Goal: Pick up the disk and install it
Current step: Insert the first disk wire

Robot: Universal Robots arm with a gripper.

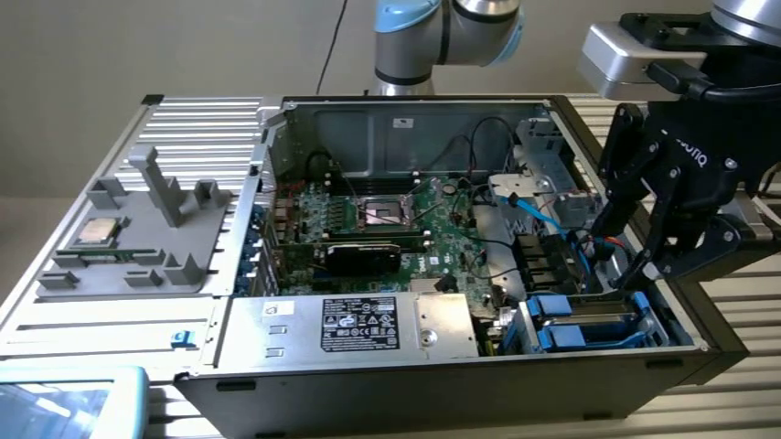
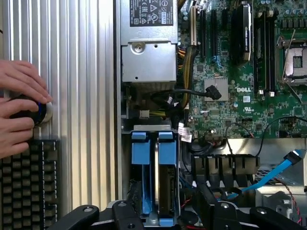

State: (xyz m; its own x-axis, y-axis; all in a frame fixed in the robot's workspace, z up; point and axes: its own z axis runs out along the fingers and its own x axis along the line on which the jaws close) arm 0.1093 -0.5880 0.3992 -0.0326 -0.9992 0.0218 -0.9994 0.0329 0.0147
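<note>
Gripper [image 1: 625, 249] hung at the right of the exterior view, above the lower right corner of the open computer case [image 1: 427, 389]. Its black fingers [image 1: 614, 183] were spread wide with nothing pinched between them. In the wrist view the gripper [image 2: 168, 216] straddled the end of the drive bay [image 2: 125, 158]; whether a fingertip touched the bay could not be told. The disk [image 1: 586, 320] sat down in that bay, its blue carrier tabs side by side [image 2: 153, 178], just beside the large silver power supply [image 1: 366, 325] with the black label [image 2: 148, 12]. The green motherboard [image 1: 403, 229] filled the middle of the case, and a blue cable [image 1: 537, 215] ran near the bay. At the exterior view's left, well apart from the case's drive corner, a grey tray [image 1: 153, 197] lay on the slatted metal table top with a small square chip [image 1: 98, 231] on it. The wrist view also caught a person's hand [image 2: 19, 81] resting on a dark round knob [image 2: 34, 111], with a keyboard [image 2: 29, 187] just beside it.
</note>
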